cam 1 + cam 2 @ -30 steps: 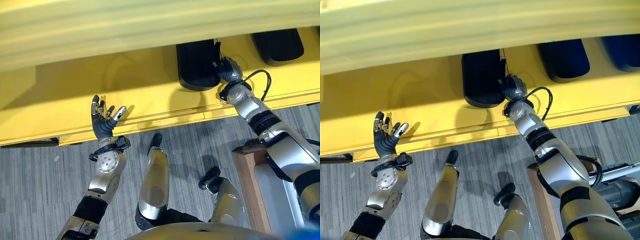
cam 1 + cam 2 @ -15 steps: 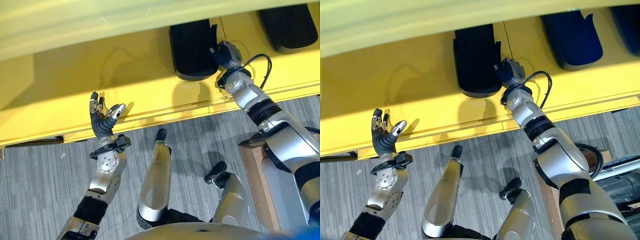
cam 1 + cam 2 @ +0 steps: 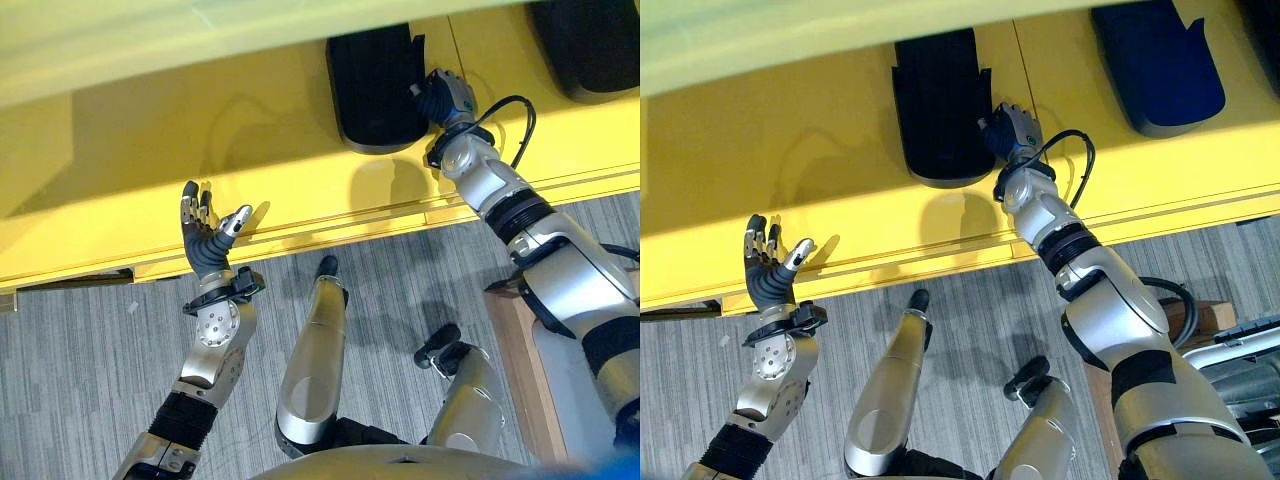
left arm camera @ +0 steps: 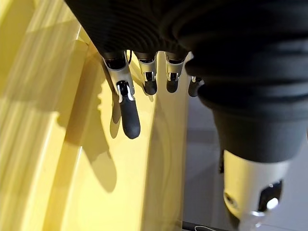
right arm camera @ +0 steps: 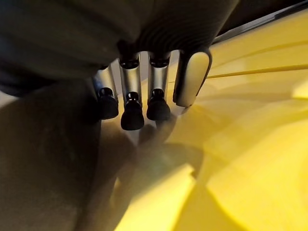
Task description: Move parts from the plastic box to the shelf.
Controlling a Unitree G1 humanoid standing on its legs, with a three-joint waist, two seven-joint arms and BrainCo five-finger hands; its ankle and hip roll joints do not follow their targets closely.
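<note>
A black ribbed part (image 3: 375,90) lies on the yellow shelf (image 3: 200,170), its long side running away from me. My right hand (image 3: 1010,130) is stretched onto the shelf at that part's right edge. Its fingers (image 5: 132,110) are curled closed, and the dark part (image 5: 43,159) is close beside them. My left hand (image 3: 207,240) is raised in front of the shelf's front edge, palm facing inward and holding nothing. Its fingers (image 4: 129,115) are spread over the yellow lip.
A second dark part (image 3: 1155,65) lies on the same shelf further right. A higher yellow board (image 3: 200,40) overhangs the shelf at the top. A wooden-edged stand (image 3: 515,360) is at the lower right over grey carpet (image 3: 80,380).
The whole picture has shifted and the shelf looks larger, so the camera has moved closer. The right hand stays at the black part's right edge. The left hand keeps its raised pose.
</note>
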